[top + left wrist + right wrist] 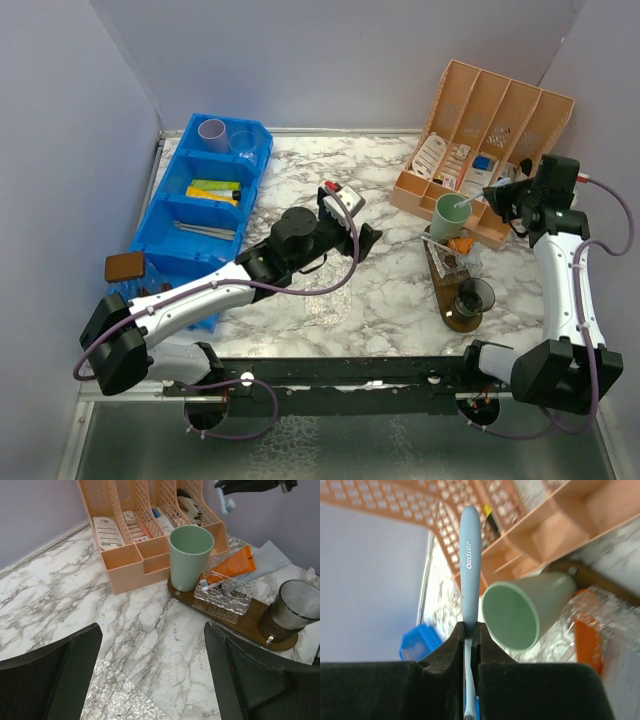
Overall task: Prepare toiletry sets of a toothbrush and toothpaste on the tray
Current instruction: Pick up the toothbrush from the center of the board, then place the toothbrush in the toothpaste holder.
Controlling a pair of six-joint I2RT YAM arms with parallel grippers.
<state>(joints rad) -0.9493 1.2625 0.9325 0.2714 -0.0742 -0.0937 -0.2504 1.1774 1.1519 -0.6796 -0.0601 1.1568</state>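
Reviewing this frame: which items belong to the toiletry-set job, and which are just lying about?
Job: mint green cup, toothbrush in the right pincer, orange tube, smoky dark cup, wooden tray, clear holder.
Lying about: peach organiser, brown block, clear wrap.

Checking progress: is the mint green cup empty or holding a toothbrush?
Empty. The mint green cup shows a bare inside; the toothbrush sits clamped in the right pincer.
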